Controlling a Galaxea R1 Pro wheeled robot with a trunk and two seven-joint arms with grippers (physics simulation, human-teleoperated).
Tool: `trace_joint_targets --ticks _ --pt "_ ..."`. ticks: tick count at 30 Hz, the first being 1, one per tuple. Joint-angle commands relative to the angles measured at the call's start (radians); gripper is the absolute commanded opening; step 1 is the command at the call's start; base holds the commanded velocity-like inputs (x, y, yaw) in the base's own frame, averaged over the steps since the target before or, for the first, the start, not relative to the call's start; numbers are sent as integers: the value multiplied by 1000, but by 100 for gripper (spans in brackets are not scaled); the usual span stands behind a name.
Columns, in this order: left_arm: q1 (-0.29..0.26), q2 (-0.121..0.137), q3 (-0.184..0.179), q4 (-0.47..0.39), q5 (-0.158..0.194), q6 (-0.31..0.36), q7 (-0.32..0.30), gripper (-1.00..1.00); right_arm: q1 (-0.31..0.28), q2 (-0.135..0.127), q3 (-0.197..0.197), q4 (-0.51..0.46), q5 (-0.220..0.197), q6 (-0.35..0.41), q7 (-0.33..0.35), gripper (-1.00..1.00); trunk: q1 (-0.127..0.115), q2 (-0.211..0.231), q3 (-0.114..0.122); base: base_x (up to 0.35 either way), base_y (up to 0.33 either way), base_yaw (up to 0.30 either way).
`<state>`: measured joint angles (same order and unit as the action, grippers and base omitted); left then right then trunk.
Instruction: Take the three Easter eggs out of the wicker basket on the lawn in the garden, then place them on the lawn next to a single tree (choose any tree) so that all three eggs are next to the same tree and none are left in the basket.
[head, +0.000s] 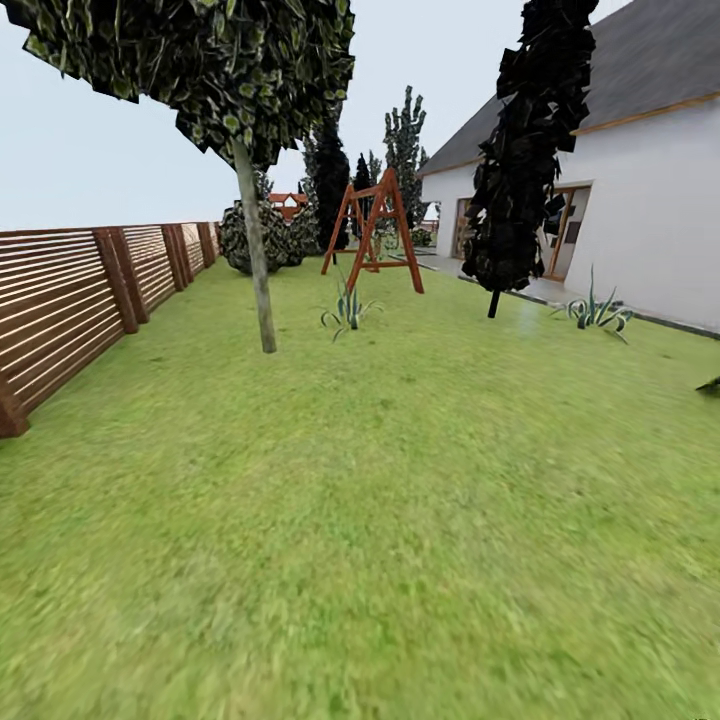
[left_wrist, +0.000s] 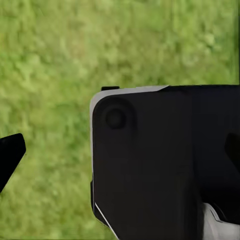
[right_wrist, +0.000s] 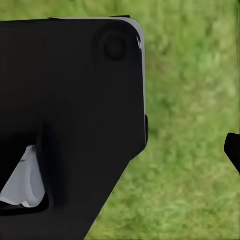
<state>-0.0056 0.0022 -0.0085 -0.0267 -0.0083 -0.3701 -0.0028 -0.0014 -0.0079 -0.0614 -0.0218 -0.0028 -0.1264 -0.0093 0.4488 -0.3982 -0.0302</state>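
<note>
Green lawn (head: 380, 520) lies under both wrists; each gripper's state cannot be told.

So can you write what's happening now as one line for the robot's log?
phase: driving | ahead: lawn, tree | left of it: fence | grippers: cannot tell

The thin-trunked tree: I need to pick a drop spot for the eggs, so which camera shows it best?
The head view: the tree stands on the lawn near the fence, pale trunk under a dark crown. Both wrist views look down on grass past dark robot parts and give nothing of the tree.
</note>
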Motion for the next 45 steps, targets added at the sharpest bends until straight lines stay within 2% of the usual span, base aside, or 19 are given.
trace_joint_targets --ticks 1,8,23,45 --pt "-1 0 -1 0 -1 -3 0 100 0 0 -6 -1 0 -3 -1 100 1 -2 -1 330 0 -256" --pt "-1 1 -1 0 -1 -4 0 100 0 1 -1 -1 2 -3 0 100 1 -2 2 330 0 -147" --pt "-1 1 -1 -1 0 -4 0 100 0 1 2 0 7 -2 0 100 1 -2 0 321 0 -16" --pt "-1 1 -1 0 -5 -24 0 100 0 -4 -3 0 1 -2 0 100 1 -2 -34 28 0 -25"
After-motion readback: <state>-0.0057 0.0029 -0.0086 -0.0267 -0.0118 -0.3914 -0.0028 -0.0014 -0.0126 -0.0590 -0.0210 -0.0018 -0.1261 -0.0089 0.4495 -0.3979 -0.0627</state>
